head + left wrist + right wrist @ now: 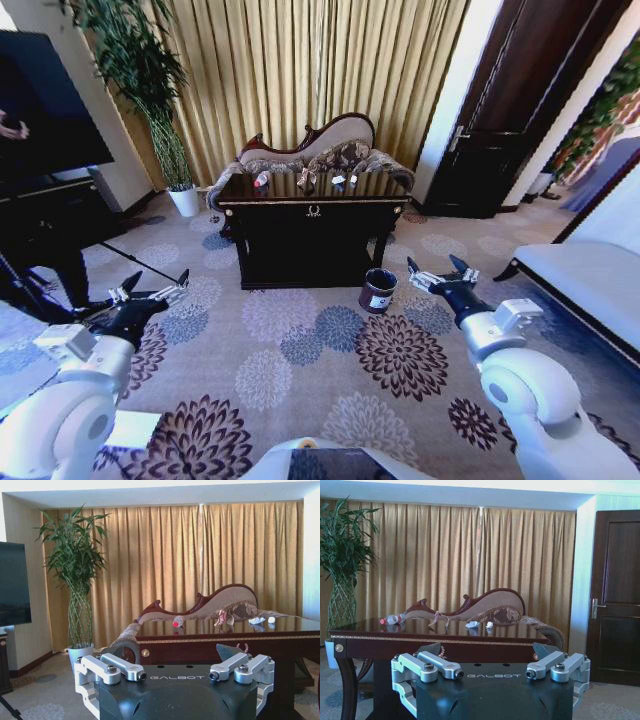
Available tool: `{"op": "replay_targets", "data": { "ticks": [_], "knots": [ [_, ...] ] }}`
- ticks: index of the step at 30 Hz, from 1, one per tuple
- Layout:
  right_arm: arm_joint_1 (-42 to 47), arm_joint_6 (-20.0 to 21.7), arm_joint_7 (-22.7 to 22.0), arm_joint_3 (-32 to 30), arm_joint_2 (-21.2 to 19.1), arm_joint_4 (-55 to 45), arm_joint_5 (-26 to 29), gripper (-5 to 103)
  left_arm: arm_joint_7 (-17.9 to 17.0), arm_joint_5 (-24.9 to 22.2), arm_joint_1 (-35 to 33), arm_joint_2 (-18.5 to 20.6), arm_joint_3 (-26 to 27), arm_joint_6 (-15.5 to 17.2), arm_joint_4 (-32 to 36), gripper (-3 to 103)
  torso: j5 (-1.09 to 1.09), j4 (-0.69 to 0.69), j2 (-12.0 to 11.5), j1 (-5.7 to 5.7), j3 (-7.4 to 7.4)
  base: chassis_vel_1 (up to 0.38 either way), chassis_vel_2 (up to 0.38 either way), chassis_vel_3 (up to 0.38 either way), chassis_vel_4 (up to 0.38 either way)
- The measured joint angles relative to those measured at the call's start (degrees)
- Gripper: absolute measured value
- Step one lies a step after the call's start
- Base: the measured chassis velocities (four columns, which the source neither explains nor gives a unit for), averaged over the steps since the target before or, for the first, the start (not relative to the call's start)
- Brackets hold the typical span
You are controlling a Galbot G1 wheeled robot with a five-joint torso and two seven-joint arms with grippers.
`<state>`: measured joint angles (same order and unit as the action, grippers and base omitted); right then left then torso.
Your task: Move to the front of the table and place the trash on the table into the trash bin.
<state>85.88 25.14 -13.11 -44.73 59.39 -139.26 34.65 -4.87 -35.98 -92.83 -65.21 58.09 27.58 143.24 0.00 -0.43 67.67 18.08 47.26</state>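
The dark glossy table (313,212) stands ahead across the floral carpet. On its top lie a clear bottle with a red label (262,180), a crumpled wrapper (308,179) and small white scraps (345,180). The small dark trash bin (379,290) sits on the carpet by the table's front right corner. My left gripper (155,286) and right gripper (436,269) are held open and empty low in front of me, well short of the table. The left wrist view shows the left gripper (176,676), the bottle (178,622), the wrapper (221,617) and the scraps (257,620). The right wrist view shows the right gripper (492,675), the bottle (392,619) and the wrapper (439,619).
A chaise sofa (315,145) stands behind the table before gold curtains. To the left are a TV on a black stand (45,195), a tripod leg (140,262) and a plant in a white pot (183,200). A dark door (510,120) and a white bench (585,280) are on the right.
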Motion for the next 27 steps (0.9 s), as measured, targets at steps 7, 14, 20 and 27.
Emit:
{"op": "replay_targets", "data": {
  "ticks": [7, 14, 20, 27],
  "knots": [
    [-0.31, -0.06, 0.06, 0.26, 0.22, 0.43, -0.34, 100, 0.23, -0.01, 0.02, 0.2, 0.15, -0.07, 0.0, 100, 0.0, 0.0, 0.0, 0.0, 0.0, 0.0, 0.0, 0.0, 0.0],
    [-0.55, -0.18, 0.12, 0.29, 0.18, 0.79, -0.51, 100, 1.03, -0.15, 0.27, 0.23, 0.0, -0.07, 0.0, 100, 0.0, 0.0, 0.0, 0.0, 0.0, 0.0, 0.0, 0.0, 0.0],
    [-1.14, -0.18, 0.88, 0.4, 0.1, 1.05, -0.44, 100, 1.04, -0.2, 0.22, 0.08, 0.05, -0.07, 0.0, 100, 0.0, 0.0, 0.0, 0.0, 0.0, 0.0, 0.0, 0.0, 0.0],
    [-1.48, -0.12, 1.48, 0.62, 0.15, 1.26, -0.37, 100, 1.03, -0.23, 0.06, -0.05, 0.21, -0.19, 0.0, 100, 0.0, 0.0, 0.0, 0.0, 0.0, 0.0, 0.0, 0.0, 0.0]
  ]
}}
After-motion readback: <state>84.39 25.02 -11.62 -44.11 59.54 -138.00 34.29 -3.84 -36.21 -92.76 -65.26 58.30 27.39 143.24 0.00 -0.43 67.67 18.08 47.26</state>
